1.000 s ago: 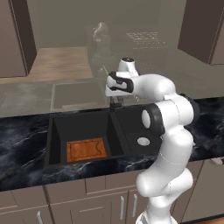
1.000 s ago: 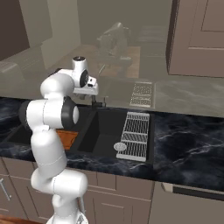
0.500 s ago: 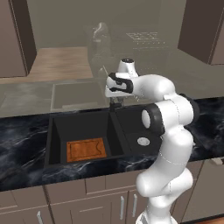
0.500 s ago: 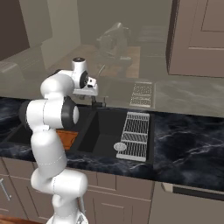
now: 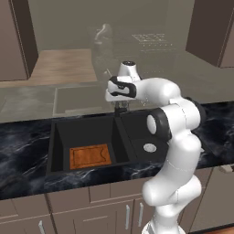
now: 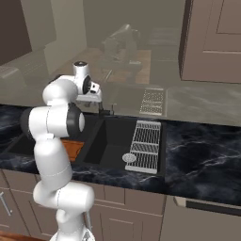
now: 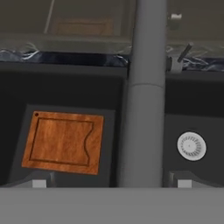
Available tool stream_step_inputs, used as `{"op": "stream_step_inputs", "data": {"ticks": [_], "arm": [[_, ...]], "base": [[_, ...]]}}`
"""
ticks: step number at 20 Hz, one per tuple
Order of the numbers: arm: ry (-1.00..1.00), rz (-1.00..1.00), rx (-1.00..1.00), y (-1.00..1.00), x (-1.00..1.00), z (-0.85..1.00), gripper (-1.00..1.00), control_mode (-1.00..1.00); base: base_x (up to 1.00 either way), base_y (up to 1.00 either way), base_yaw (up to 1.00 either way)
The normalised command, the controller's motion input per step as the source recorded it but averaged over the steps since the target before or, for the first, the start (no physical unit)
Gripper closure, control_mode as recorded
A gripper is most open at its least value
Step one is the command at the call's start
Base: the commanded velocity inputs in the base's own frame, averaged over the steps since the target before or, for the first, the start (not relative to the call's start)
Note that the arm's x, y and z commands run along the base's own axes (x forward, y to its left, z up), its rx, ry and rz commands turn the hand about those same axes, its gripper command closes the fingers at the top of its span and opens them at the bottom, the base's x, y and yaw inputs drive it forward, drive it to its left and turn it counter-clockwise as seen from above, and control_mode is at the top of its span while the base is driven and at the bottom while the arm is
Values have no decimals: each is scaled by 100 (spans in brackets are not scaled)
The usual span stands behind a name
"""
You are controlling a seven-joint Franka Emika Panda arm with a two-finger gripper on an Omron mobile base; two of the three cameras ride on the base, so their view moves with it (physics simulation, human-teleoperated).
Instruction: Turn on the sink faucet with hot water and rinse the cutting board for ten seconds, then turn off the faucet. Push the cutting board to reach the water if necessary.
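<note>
Hand view: the gripper [image 7: 111, 183], jaws spread wide and empty, hangs over the faucet [image 7: 144, 92] at the sink's [image 7: 78, 87] back edge; no water runs. The board [image 7: 63, 141] lies in the large basin. Next, seemingly, the handle.

Sink [image 5: 59, 137]: matt black, smooth walls, no sheen. Drain [image 7: 191, 146]: round, silvery metal, finely perforated. Cutting board [image 7: 64, 141]: orange-brown wood, visible grain, satin finish, darker groove near the edge. Sink faucet [image 7: 143, 94]: smooth matt grey-black tube in the hand view. Counter [image 6: 202, 146]: black stone with pale marbled veins, polished and glossy. Wire rack [image 6: 145, 145]: thin silver metal bars. Cabinet fronts [image 5: 91, 210]: matt brown-grey panels with slim metal handles. Backsplash [image 5: 59, 87]: glossy, mirror-like.
</note>
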Motion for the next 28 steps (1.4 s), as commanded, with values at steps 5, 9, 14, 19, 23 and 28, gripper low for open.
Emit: {"op": "stream_step_inputs", "data": {"ticks": [5, 9, 14, 19, 23, 28], "arm": [[0, 0, 0, 28, 15, -7, -100, -100], [0, 0, 0, 29, 20, -10, -100, -100], [0, 0, 0, 29, 21, -14, -100, -100], [0, 0, 0, 30, 22, -16, -100, -100], [0, 0, 0, 33, 24, -14, -100, -100], [0, 0, 0, 33, 23, -14, -100, -100]], "base": [[0, 0, 0], [0, 0, 0], [0, 0, 0], [0, 0, 0], [0, 0, 0], [0, 0, 0]]}}
